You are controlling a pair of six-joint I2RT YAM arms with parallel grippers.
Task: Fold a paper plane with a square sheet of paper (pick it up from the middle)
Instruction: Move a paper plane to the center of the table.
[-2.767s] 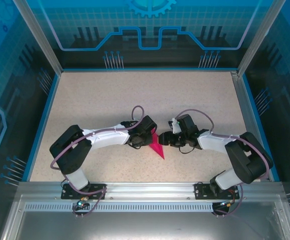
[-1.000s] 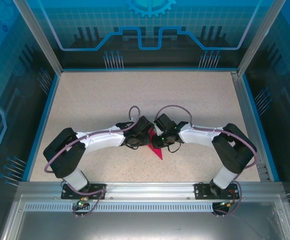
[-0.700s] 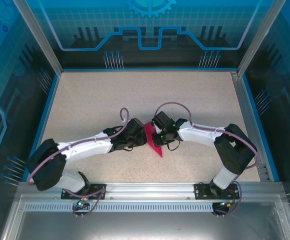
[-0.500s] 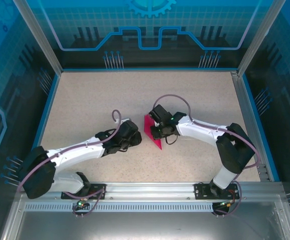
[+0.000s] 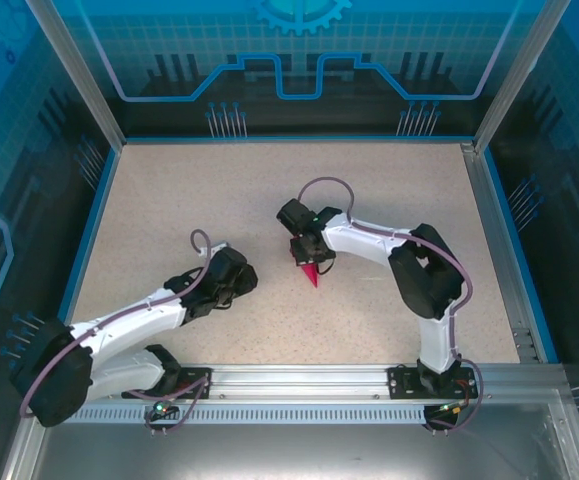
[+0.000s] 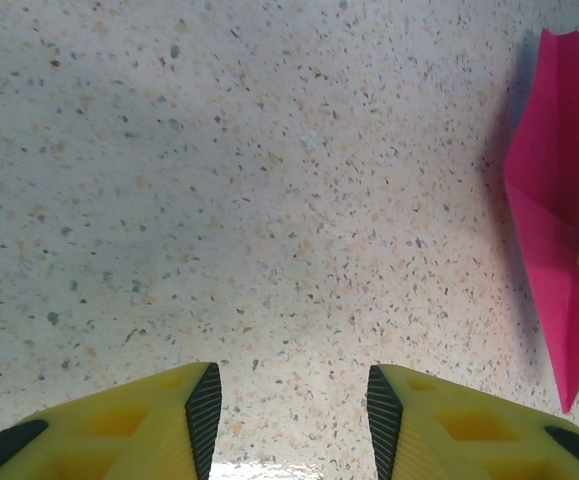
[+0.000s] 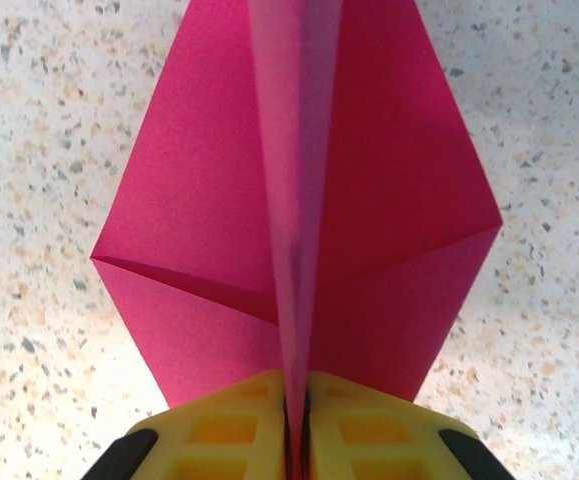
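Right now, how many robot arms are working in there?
2. The left arm stretches low at the near left, the left gripper open over the table. The right arm reaches the middle, the right gripper shut on the folded pink paper. None seems hidden.

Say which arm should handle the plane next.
Right, likely: the right end effector is shut on the paper plane at its centre fold, while the left end effector hangs open over the table beside it.

I see my left arm [image 5: 134, 318] and right arm [image 5: 364, 238] in white shells with black joints and looping purple cables [image 5: 321, 180]; the left gripper [image 6: 291, 390] has yellow fingers [image 6: 129, 435], black pads [image 6: 205, 410].
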